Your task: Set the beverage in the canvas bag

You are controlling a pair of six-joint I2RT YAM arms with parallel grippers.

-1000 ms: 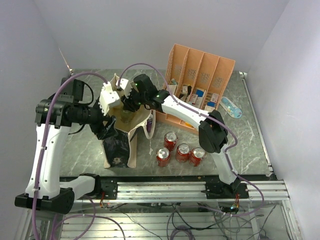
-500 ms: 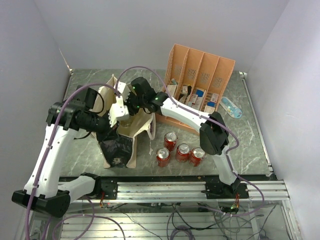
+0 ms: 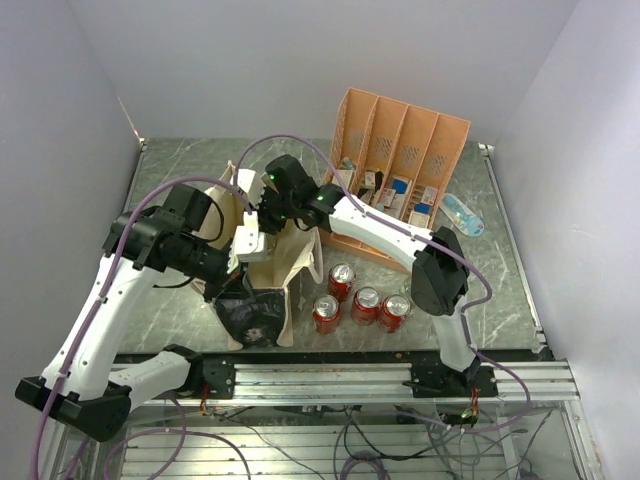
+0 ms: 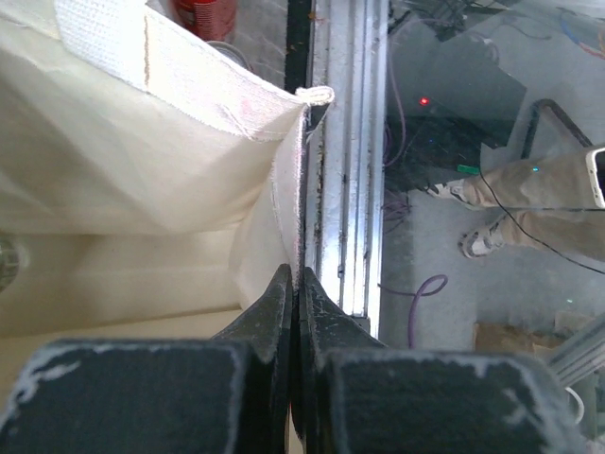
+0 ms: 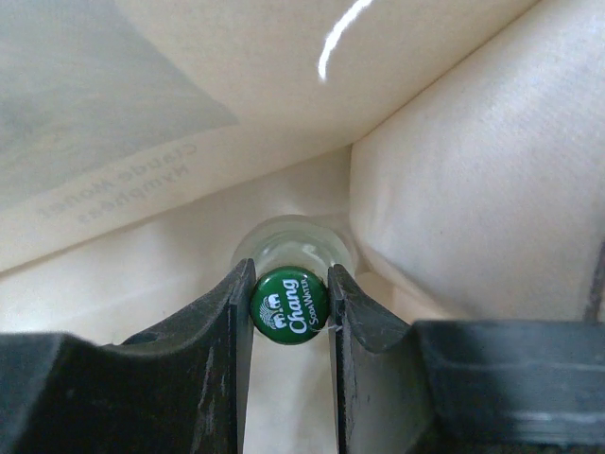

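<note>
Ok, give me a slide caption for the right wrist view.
Right gripper clamps the green-capped clear glass bottle inside the cream fabric canvas bag.

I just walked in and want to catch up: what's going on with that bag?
The left end effector is shut on the rim of the canvas bag, holding it open. The right end effector is down inside the bag, clamped on the green cap of a glass bottle, not yet released. Four red cans stand on the table beside the bag.
</note>
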